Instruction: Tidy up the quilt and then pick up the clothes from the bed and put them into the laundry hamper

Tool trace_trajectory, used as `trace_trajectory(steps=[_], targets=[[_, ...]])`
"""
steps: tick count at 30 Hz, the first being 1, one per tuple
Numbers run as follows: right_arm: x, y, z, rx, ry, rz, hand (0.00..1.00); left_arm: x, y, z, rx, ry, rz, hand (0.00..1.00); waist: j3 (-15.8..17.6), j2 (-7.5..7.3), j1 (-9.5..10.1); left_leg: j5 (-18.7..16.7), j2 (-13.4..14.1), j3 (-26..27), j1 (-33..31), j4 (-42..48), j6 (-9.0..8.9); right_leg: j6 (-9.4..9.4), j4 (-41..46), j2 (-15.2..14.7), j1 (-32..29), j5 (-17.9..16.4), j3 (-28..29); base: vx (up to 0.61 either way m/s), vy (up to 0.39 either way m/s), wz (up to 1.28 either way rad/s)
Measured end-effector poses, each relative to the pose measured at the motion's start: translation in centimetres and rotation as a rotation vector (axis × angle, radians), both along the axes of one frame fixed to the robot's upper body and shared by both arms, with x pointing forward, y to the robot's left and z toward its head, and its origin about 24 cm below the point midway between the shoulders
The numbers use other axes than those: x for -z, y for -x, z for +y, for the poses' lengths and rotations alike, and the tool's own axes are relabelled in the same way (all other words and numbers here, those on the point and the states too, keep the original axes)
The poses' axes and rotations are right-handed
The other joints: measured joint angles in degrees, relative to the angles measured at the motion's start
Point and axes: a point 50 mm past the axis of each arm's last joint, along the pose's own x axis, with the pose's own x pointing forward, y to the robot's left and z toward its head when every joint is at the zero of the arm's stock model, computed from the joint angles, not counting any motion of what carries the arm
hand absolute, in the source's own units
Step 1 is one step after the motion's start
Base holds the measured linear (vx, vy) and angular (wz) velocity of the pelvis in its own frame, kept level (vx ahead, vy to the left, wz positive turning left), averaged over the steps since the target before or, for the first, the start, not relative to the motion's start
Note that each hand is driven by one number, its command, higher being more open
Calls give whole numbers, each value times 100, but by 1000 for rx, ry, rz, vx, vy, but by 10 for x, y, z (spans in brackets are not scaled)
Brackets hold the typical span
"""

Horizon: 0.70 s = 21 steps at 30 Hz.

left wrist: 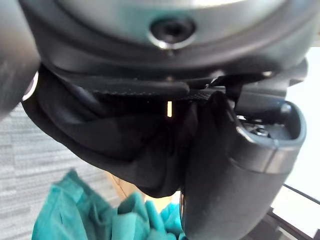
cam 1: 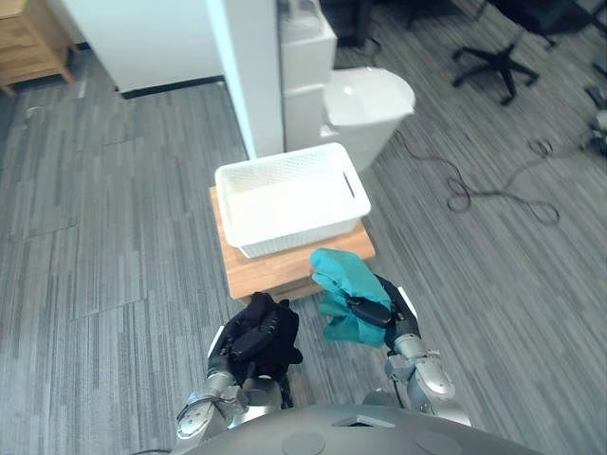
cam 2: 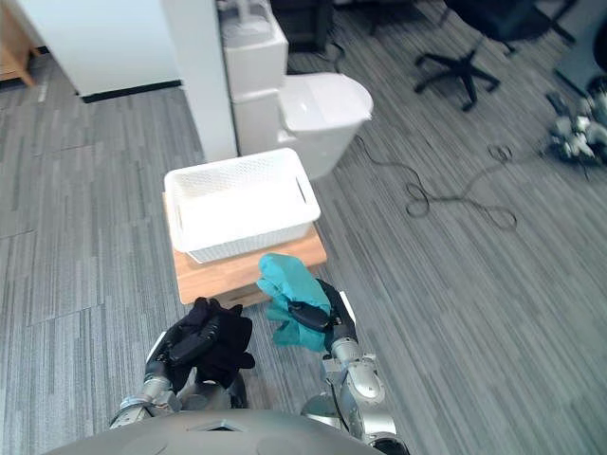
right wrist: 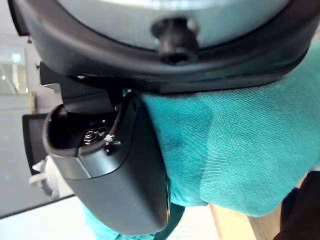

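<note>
L hand (cam 2: 180, 349): near left, low in head views; fingers curled round black garment, holding it.
Black garment (cam 1: 270, 327): bunched up in L hand, spills over the fingers; held clear of floor (cam 1: 114, 237), on near side of table, apart from hamper.
Pillar (cam 1: 248, 66): white, upright, far side, behind hamper.
Hamper (cam 1: 303, 232): white, rectangular, perforated walls, open top up; sits on table, covers most of its top, a bit skewed.
Table (cam 1: 270, 275): low, wooden, stands on grey carpeted floor; bare strip shows on near side in front of hamper.
Teal garment (cam 1: 334, 275): crumpled, gripped in R hand; its top overlaps table's near-right corner in head views, just short of hamper wall, so outside hamper. Small gap btwn it and black garment; L wrist view shows the teal cloth just past the black one.
R hand (cam 1: 391, 305): near right, beside L hand; thumb and fingers clamped on teal garment, one dark finger lies across the cloth.
Toilet: white, lid down, beyond hamper to the right, next to pillar base.
Office chair (cam 1: 498, 62): black, star base, far right, well apart from table.
</note>
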Motion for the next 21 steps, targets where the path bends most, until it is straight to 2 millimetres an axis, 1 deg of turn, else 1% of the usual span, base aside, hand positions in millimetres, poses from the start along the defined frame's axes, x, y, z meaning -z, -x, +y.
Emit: trace_trajectory(steps=[1, 2, 3, 4, 5, 6, 7, 8, 9, 10, 11, 12, 13, 15, 16, 17, 18, 19, 20, 21], targets=[[2, 2, 3, 13, -6, 13, 0, -1, -3, 0, 32, -15, -10, 0, 34, -94, -54, -5, -69, -147, 34, -15, -3, 3, 450, -33, -241, -313, 265, 199, -111, 160], [3, 5, 5, 36, -9, 26, 0, -3, -10, -1, 78, -39, -20, 0, 50, -203, -124, -32, -101, -475, 98, -14, -13, -122, 834, 30, -715, -860, 530, 172, -136, 112], [4, 6, 5, 44, -9, 31, 0, -3, -12, -1, 86, -39, -23, 0, 57, -189, -136, -54, -68, -569, 134, -25, -43, -179, 770, 98, -874, -963, 542, 185, -135, 106], [5, 8, 5, 54, -8, 36, 0, -4, -14, -2, 91, -37, -27, 0, 82, -143, -170, -75, 2, -719, 189, -21, -80, -286, 471, 207, -1045, -1038, 517, 202, -175, 81], [5, 9, 5, 66, -6, 38, 0, -5, -19, -3, 97, -36, -33, 0, 129, -45, -273, -104, 125, -951, 228, -13, -148, -311, -229, 410, -1166, -1053, 541, 193, -192, 99], [6, 11, 4, 78, -3, 38, 0, -7, -23, -3, 101, -37, -44, 0, 128, 6, -326, -117, 239, -1079, 233, -18, -267, -233, -1195, 606, -1200, -964, 665, 187, -216, 88], [6, 12, 5, 87, -4, 38, 0, -7, -23, -2, 106, -40, -49, 0, 109, -15, -331, -124, 254, -1107, 230, -21, -340, -138, -1776, 684, -1193, -832, 761, 197, -252, 69], [6, 16, 6, 105, -10, 38, 0, -9, -23, 2, 123, -52, -56, 0, 14, -179, -328, -213, 185, -1093, 237, -36, -520, -194, -2813, 688, -1153, -131, 1019, 278, -334, 42], [8, 18, 3, 118, 2, 49, 0, -4, -19, 3, 127, -50, -20, 0, -52, -115, -279, -293, 278, -1066, 353, -57, -669, -221, -2852, 746, -1104, 398, 1027, 290, -328, 23], [8, 17, 1, 125, 8, 49, 0, -3, -17, 2, 129, -45, -8, 0, -98, -26, -255, -270, 401, -959, 358, -55, -721, -238, -2944, 835, -1056, 391, 1011, 213, -216, -2], [7, 15, -3, 134, 19, 41, 0, -1, -13, -1, 136, -41, 0, 0, -165, 128, -257, -283, 551, -698, 377, -67, -770, -278, -3174, 993, -931, 396, 959, 254, -180, -16], [5, 11, -8, 153, 28, 26, 0, 0, -7, -8, 153, -30, 9, 0, -187, 290, -266, -248, 695, -293, 533, -127, -840, -343, -3467, 1200, -692, 438, 920, 244, -149, -11], [4, 10, -10, 166, 30, 23, 0, 1, -5, -10, 158, -20, 13, 0, -193, 315, -266, -210, 742, -184, 609, -137, -888, -366, -3573, 1265, -574, 440, 921, 276, -138, -9], [1, 7, -13, 194, 29, 9, 0, 2, 1, -14, 160, 1, 21, 0, -155, 193, -226, -193, 834, 22, 630, 429, -921, -411, -3829, 1349, -199, 406, 997, 160, -98, -9], [-3, 9, -13, 203, 25, -7, 0, 0, 2, -14, 156, 4, 17, 0, -128, 45, -194, -205, 956, 85, 331, 1392, -921, -443, -4055, 1356, 80, 393, 1067, 140, -126, -26], [-11, 11, -13, 203, 21, -42, 0, 0, 7, -15, 154, 12, 21, 0, -144, 6, -132, -298, 1205, 170, -71, 2469, -915, -525, -4224, 1351, 269, 381, 1179, 141, -92, -37], [-15, 10, -13, 205, 20, -63, 0, 0, 9, -17, 153, 21, 24, 0, -164, 35, -84, -388, 1338, 243, -188, 2742, -893, -532, -4274, 1398, 314, 377, 1249, 145, 0, -59], [-25, 4, -18, 212, 27, -114, 0, -1, 11, -23, 158, 36, 19, 0, -196, 91, -66, -665, 1437, 455, -309, 2583, -795, -567, -4338, 1436, 353, 370, 1403, 146, 61, -74], [-38, -4, -25, 226, 40, -178, 0, -4, 8, -28, 181, 49, -2, 0, -231, 148, -54, -728, 1387, 629, -344, 1937, -652, -559, -4332, 1415, 325, 377, 1540, 175, 90, -74], [-46, -8, -28, 230, 46, -215, 0, -6, 7, -31, 196, 50, -18, 0, -248, 177, -53, -608, 1328, 689, -334, 1467, -587, -528, -4333, 1409, 303, 396, 1598, 150, 111, -82]])
